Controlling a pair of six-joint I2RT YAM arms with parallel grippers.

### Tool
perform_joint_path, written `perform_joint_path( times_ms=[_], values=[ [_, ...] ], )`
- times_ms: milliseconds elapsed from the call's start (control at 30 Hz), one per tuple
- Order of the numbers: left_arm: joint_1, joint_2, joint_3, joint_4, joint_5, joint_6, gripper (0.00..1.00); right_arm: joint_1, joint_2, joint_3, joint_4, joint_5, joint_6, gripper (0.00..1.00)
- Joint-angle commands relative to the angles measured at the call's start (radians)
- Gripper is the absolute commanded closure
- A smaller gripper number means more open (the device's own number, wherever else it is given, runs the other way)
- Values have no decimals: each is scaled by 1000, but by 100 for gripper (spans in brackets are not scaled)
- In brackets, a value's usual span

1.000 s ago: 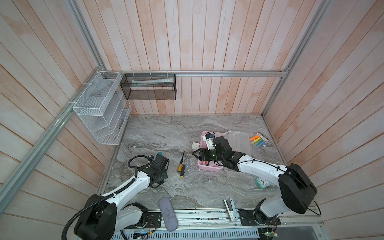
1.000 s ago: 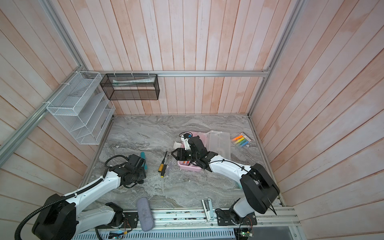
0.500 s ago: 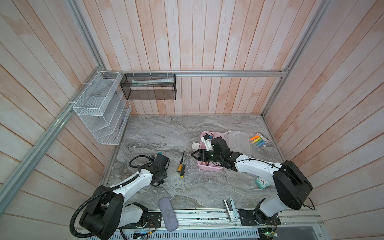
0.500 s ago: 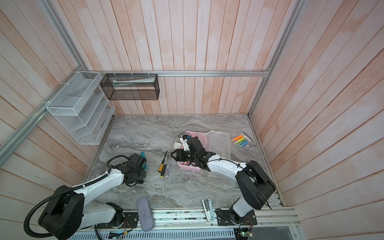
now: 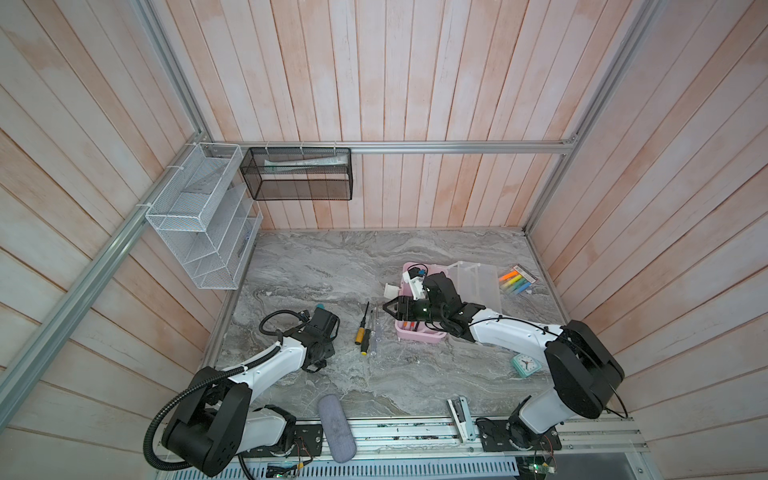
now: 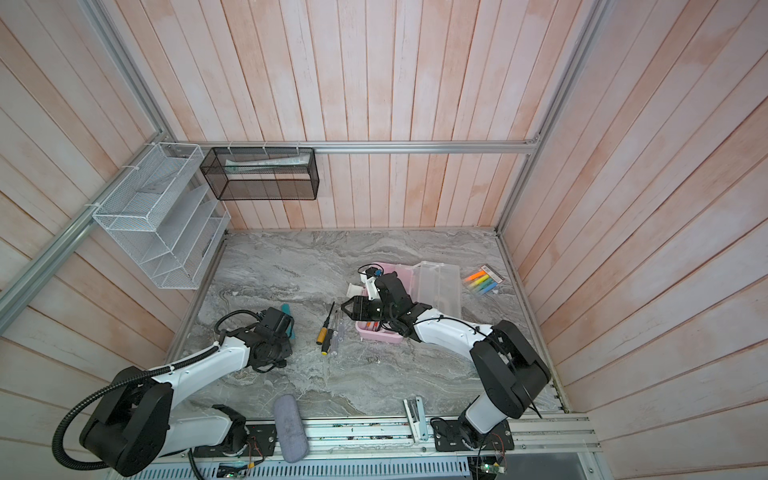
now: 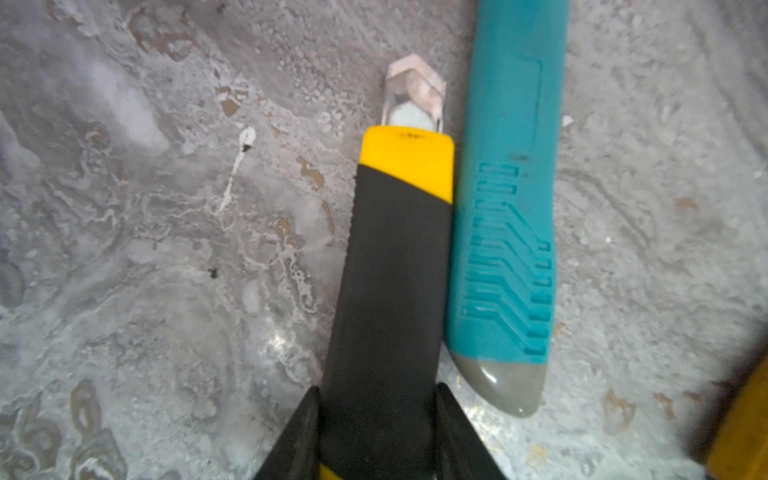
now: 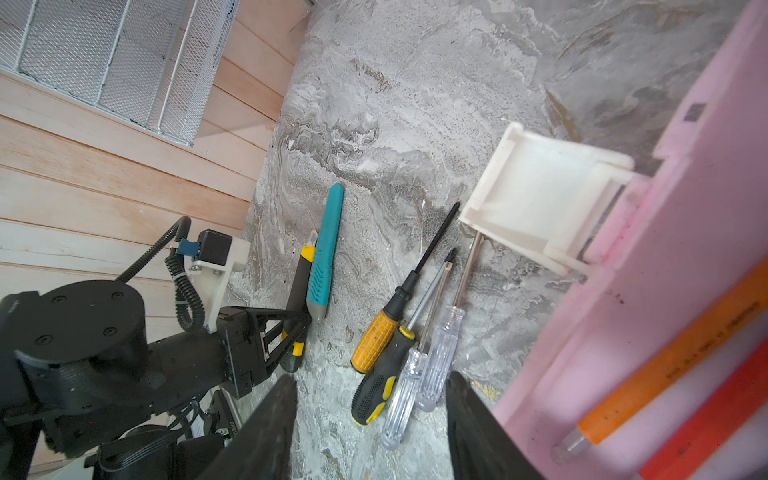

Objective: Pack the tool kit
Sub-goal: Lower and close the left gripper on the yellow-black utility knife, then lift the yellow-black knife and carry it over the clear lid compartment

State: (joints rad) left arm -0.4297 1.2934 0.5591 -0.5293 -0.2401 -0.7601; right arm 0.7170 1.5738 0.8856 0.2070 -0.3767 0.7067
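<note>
The pink box [image 5: 419,334] stands right of centre, its frosted lid [image 5: 478,286] swung open to its right. An orange tool [image 8: 673,357] lies inside. Several screwdrivers [image 5: 363,328] lie on the marble left of the box. Further left, a teal tool [image 7: 507,208] lies alongside a black-yellow tool [image 7: 395,249]. My left gripper [image 7: 378,392] is shut on the black-yellow tool's handle, both fingers pressed to its sides; the right wrist view shows this grip [image 8: 297,328] too. My right gripper [image 8: 372,378] hangs open and empty over the box's left edge, pointing at the screwdrivers [image 8: 415,345].
A white latch flap [image 8: 536,195] sticks out from the box wall. A packet of highlighters [image 5: 517,280] lies at the far right, a small teal clock [image 5: 525,365] near the right arm, and a grey pouch [image 5: 336,428] at the front edge. Wire racks [image 5: 199,220] hang on the left wall.
My left gripper's jaws have closed in onto the black-yellow tool. The right gripper has barely moved.
</note>
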Motion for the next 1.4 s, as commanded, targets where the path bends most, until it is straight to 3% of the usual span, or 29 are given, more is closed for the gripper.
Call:
perform_joint_path(
  times_ms=[0, 333, 533, 967, 1367],
  values=[
    [6, -13, -7, -18, 9, -6, 73, -8, -3, -1, 14, -13, 1, 44],
    [6, -173, 104, -154, -11, -10, 74, -22, -22, 1, 16, -10, 0, 45],
    [-4, -266, 240, -54, 172, 13, 75, -64, -115, -37, 35, 18, 23, 44],
    [-320, 163, 570, 264, 292, 38, 75, -293, -437, -123, -82, 137, 4, 45],
    [-392, 492, 812, 413, 473, 12, 75, -373, -552, -180, -127, 136, -3, 44]
  ],
)
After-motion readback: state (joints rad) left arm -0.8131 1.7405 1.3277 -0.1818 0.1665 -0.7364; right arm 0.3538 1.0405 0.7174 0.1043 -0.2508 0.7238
